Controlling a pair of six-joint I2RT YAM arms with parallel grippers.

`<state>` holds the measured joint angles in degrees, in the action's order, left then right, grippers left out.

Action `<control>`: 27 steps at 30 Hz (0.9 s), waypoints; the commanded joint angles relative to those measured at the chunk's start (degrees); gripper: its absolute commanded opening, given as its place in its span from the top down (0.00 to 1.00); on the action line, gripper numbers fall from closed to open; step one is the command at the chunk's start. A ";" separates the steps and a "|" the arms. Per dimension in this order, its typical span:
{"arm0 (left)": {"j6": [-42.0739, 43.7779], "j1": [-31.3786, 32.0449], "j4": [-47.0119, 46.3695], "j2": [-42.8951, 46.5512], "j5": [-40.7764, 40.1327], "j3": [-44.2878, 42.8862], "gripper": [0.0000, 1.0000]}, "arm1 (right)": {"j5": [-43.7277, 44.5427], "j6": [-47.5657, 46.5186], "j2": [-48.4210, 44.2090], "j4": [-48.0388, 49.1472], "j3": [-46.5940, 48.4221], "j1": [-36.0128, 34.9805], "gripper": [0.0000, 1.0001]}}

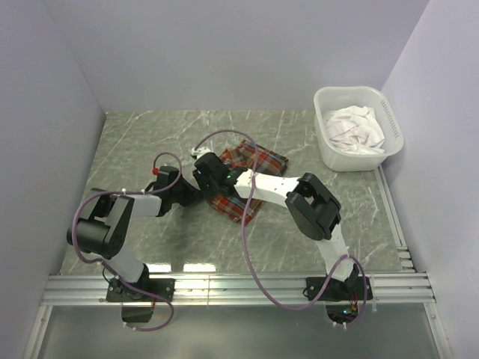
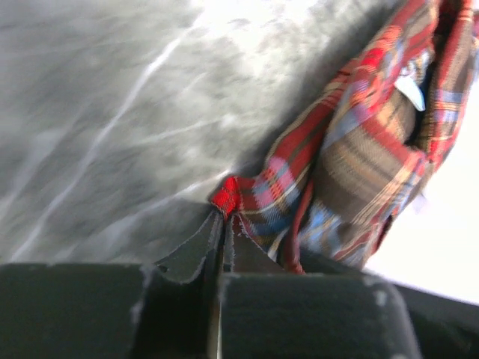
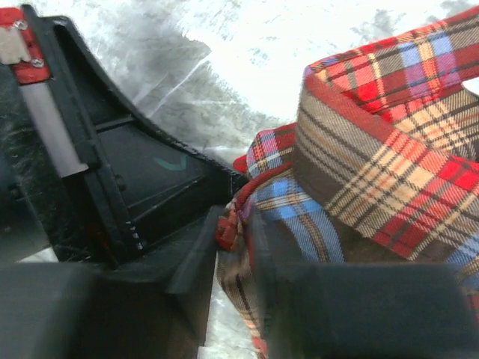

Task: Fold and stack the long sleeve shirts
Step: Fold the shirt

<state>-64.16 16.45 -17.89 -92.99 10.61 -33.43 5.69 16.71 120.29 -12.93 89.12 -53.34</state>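
One red, orange, teal and dark brown plaid cloth shirt (image 1: 263, 159) is lying bunched near the middle of the grey-green marbled counter (image 1: 150, 142). Two tools are meeting at its left edge. The left tool (image 2: 222, 224) is pinching a red corner with its jaws closed. The right tool (image 3: 238, 228) is standing slightly parted, with cloth between its fingers. The arms are covering the shirt's middle, so its sleeves are hard to make out. One white plastic basket (image 1: 323, 138) is sitting at the far right, well apart, and is holding crumpled white cloth (image 1: 358, 129); how many pieces I cannot tell. Bare counter is showing to the left and behind.
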 commanded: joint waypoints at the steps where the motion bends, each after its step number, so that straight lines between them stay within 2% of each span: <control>1: 1.23 0.34 7.24 4.65 -3.57 1.17 0.94 | 0.54 -0.18 -2.68 0.54 2.11 -0.10 0.61; 3: 1.41 0.34 11.01 8.85 -6.11 1.79 0.88 | 0.90 -0.71 -5.31 -1.13 2.46 0.69 0.54; 4: 1.49 0.25 12.34 10.44 -7.00 1.79 0.80 | 1.07 -0.89 -6.37 -1.66 2.29 1.04 0.52; 6: 2.11 0.34 15.32 15.26 -9.80 1.96 0.70 | 1.42 -1.15 -9.61 -3.24 1.50 2.62 0.49; 7: 2.20 0.25 17.69 16.86 -10.52 1.88 0.53 | 1.34 -0.98 -10.77 -3.68 1.06 3.50 0.48; 10: 2.99 0.34 23.58 22.58 -12.52 0.65 0.26 | -0.32 0.42 -15.77 -4.65 -2.63 7.53 0.47; 13: 3.78 0.95 26.23 25.92 -13.16 -2.16 0.21 | -4.71 3.23 -19.91 -4.65 -7.37 11.93 0.47; 16: 4.04 3.49 26.16 25.15 -11.16 -6.37 0.30 | -14.46 6.65 -22.72 -2.90 -12.64 16.86 0.48; 17: 3.96 4.20 24.67 24.36 -10.53 -7.43 0.33 | -20.23 7.54 -23.78 -0.80 -14.14 18.52 0.49; 19: 3.34 6.91 23.26 20.58 -8.95 -10.59 0.42 | -24.65 10.87 -24.92 2.01 -19.14 19.41 0.51; 20: 3.08 7.80 22.29 19.18 -8.25 -11.39 0.53 | -26.85 12.02 -25.36 3.77 -20.99 19.76 0.51; 21: 2.47 8.59 19.94 16.47 -7.63 -12.35 0.59 | -30.96 14.38 -25.72 7.27 -24.31 19.85 0.53; 22: 2.11 9.91 18.26 15.05 -6.84 -12.45 0.66 | -32.57 15.45 -25.72 8.87 -25.74 19.94 0.53; 24: 0.80 10.53 14.57 10.75 -6.13 -12.01 0.72 | -36.52 18.43 -25.11 12.83 -29.86 19.94 0.54; 25: 0.18 10.62 13.94 9.25 -5.52 -11.75 0.79 | -37.59 19.32 -24.67 14.32 -31.01 19.94 0.54; 27: -0.70 10.62 13.59 5.30 -5.95 -11.05 0.84 | -39.09 20.99 -22.92 16.09 -33.56 19.94 0.54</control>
<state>-62.87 27.11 -1.21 -83.57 3.44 -44.91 -25.26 32.34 96.68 -4.73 57.67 -33.10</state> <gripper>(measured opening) 0.171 0.462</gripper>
